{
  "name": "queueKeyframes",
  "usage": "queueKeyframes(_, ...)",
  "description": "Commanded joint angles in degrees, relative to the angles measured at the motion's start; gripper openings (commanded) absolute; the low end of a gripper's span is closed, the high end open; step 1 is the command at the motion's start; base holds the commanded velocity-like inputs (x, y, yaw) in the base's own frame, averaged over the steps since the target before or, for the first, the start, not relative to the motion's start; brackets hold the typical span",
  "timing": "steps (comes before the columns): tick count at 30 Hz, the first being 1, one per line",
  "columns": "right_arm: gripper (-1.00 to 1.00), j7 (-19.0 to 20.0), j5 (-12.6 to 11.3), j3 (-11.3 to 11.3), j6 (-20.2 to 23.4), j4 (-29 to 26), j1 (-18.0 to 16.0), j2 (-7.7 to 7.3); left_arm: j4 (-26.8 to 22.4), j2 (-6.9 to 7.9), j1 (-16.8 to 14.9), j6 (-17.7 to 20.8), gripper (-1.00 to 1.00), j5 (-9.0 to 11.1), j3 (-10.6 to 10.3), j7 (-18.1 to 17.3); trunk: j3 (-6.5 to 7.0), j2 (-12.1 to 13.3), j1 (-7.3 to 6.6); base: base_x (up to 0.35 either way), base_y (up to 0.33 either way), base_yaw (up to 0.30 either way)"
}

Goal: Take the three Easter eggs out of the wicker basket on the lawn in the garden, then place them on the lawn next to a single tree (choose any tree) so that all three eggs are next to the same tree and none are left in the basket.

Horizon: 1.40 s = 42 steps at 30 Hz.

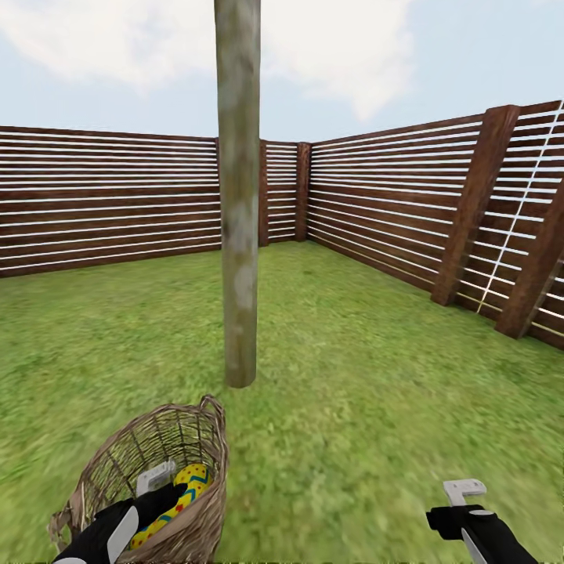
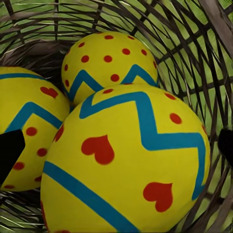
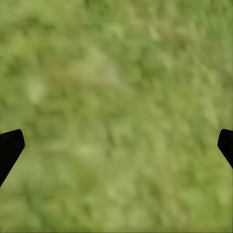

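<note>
Reaching into wicker basket (image 1: 200,439), left tool (image 2: 116,145) spread wide around egg (image 2: 126,160) (right tool (image 3: 116,145) open).

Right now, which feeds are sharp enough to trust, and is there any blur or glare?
Left wrist view: crisp on the Easter eggs and basket weave, no glare. Right wrist view: the lawn is a soft blur without detail. Head view: tree trunk sharp, flat even light, no cast shadows.

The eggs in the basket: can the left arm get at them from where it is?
Probably yes. The left gripper is inside the basket, open, its fingers either side of the nearest egg, with nothing between.
</note>
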Motion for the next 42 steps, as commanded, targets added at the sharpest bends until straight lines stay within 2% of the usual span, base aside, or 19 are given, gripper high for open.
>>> queueKeyframes(1, 1.0, -0.19, -0.42, 0.21, 0.28, -0.08, -0.01, -0.07, -0.08, -0.03, -0.02, 0.49, 1.0, 0.33, 0.39, -0.24, -0.29, -0.04, 0.01, 0.0, 0.0, 0.0)
queueKeyframes(8, 1.0, -0.19, -0.42, 0.22, 0.23, -0.08, -0.02, -0.07, -0.04, -0.1, -0.02, 0.5, 1.0, 0.31, 0.39, -0.22, -1.84, -0.14, 0.19, 0.0, 0.0, 0.0)
queueKeyframes(26, 1.0, -0.26, -0.33, 0.24, 0.21, -0.06, -0.03, 0.1, -0.09, -0.2, -0.02, 0.43, 1.0, 0.34, 0.4, -0.35, -1.84, -0.14, 0.19, 0.0, -0.032, 0.0)
queueKeyframes(34, 1.0, -0.26, -0.33, 0.24, 0.21, -0.07, -0.03, 0.1, -0.09, -0.29, -0.02, 0.41, 1.0, 0.31, 0.39, -0.32, -3.61, -0.24, 0.4, 0.0, 0.0, 0.0)
queueKeyframes(41, 1.0, -0.25, -0.33, 0.24, 0.21, -0.06, -0.03, 0.1, -0.09, -0.29, -0.02, 0.37, 1.0, 0.31, 0.39, -0.48, -3.61, -0.24, 0.4, 0.0, 0.0, 0.0)
queueKeyframes(42, 1.0, -0.23, -0.33, 0.24, 0.21, -0.06, -0.03, 0.09, -0.09, -0.29, -0.02, -0.4, -1.0, 0.31, 0.39, -0.47, -3.61, -0.24, 0.4, 0.0, 0.0, 0.0)
